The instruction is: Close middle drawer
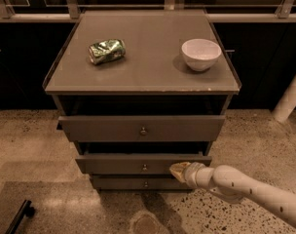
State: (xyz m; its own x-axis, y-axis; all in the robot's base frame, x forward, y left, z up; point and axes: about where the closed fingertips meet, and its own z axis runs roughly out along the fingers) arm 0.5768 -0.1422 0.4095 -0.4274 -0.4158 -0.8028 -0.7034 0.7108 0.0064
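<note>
Nearest the camera, low on the right, the pale arm reaches in over the speckled floor. Its gripper touches the front of the middle drawer, right of the small round knob and below the right half of the cabinet top's front edge. Whether the gripper is open or closed I cannot tell; it has hold of nothing that shows. The middle drawer stands slightly out, a dark gap above it, with its front forward of the lowest drawer. The top drawer juts out farther. On the cabinet top, a crushed green can lies toward the left edge and a white bowl sits near the right edge.
</note>
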